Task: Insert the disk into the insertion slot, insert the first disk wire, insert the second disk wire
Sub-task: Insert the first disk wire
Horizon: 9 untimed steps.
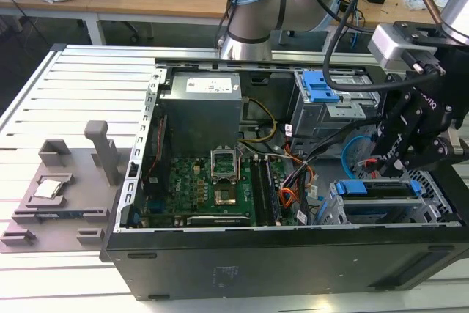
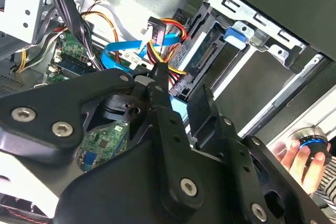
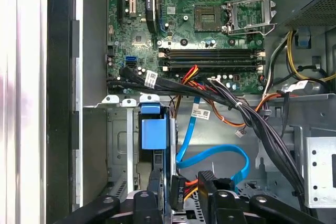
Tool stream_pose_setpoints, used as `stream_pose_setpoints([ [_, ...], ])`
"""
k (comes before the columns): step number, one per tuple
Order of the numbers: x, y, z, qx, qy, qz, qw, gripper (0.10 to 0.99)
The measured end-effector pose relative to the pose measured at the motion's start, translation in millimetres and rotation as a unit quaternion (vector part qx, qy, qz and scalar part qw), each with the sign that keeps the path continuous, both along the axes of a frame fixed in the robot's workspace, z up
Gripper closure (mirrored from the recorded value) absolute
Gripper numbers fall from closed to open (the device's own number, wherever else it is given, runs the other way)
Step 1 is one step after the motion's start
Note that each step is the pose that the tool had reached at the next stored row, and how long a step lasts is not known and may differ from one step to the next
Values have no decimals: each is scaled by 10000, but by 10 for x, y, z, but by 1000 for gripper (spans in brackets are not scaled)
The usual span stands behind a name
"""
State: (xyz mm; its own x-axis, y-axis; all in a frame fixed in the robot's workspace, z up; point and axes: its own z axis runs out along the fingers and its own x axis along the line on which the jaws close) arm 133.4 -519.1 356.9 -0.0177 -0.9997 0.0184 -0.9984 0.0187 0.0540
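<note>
The disk [image 1: 381, 209], silver in a blue carrier, sits inside the insertion slot [image 1: 333, 207], the low grey cage at the exterior view's right front of the open case. In the first wrist view the disk [image 3: 153, 132] stands edge-on in the slot [image 3: 121, 150]. My gripper [image 2: 178, 95] hangs just behind the disk's rear port [image 2: 205, 51], part open at a black plug with red and yellow wires [image 3: 177, 192]. A loose blue flat wire [image 3: 210, 153] curls beside it. The gripper [image 1: 382, 170] is above the cage's back end.
Motherboard [image 1: 212, 181] and power supply [image 1: 201, 115] fill the case's middle. A taller bay with a blue latch [image 1: 319, 86] stands behind. Thick black cable bundles [image 3: 247, 114] cross near my gripper. A hand [image 2: 296, 158] rests on a knob. A grey fixture [image 1: 66, 181] lies outside the case.
</note>
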Motion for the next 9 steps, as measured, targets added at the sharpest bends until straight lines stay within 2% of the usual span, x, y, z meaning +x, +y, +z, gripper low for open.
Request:
stream_pose_setpoints([
  [1,0,0,0,0,0,0,10000,667],
  [2,0,0,0,0,0,0,10000,745],
  [3,0,0,0,0,0,0,10000,745],
  [4,0,0,0,0,0,0,10000,808],
  [5,0,0,0,0,0,0,10000,922],
  [9,0,-1,0,0,0,0,10000,922],
])
